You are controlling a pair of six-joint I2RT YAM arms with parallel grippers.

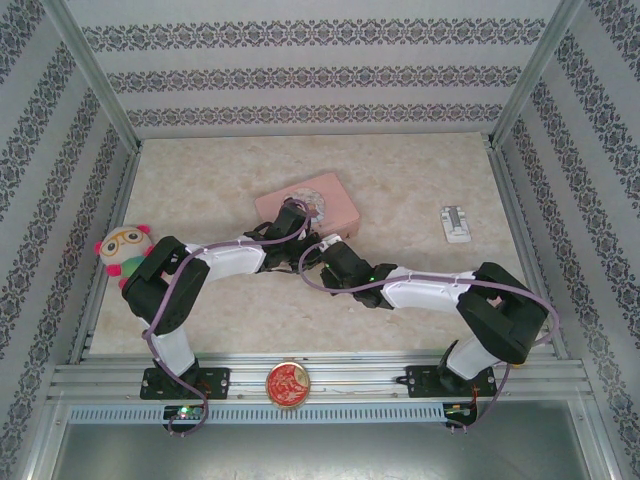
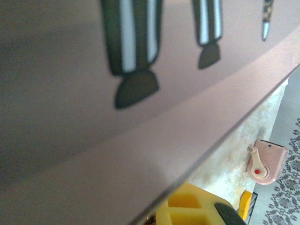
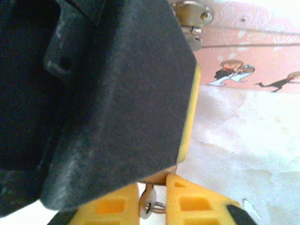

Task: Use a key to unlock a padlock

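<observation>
The pink tin box point(image 1: 335, 205) is taken as the landmark on the surface point(image 1: 420, 180). Both hands are brought together at its near edge. The left hand point(image 1: 288, 220) is laid over that edge, and in its wrist view the box's printed side point(image 2: 140, 154) is seen very close, with one yellow finger point(image 2: 187, 206) below it. This hand is clenched.

The right hand point(image 1: 330, 255) is placed just in front of the box. Its yellow pads point(image 3: 197, 206) are drawn close together and a small silvery key point(image 3: 149, 206) with a wire ring is between them. Directly above the key, under a large dark block point(image 3: 108, 103), a brass-coloured sliver is seen. This appears to be the padlock point(image 3: 158, 176), though most of it is hidden. It lies just in front of the box, below the box's silvery latch point(image 3: 190, 14).
</observation>
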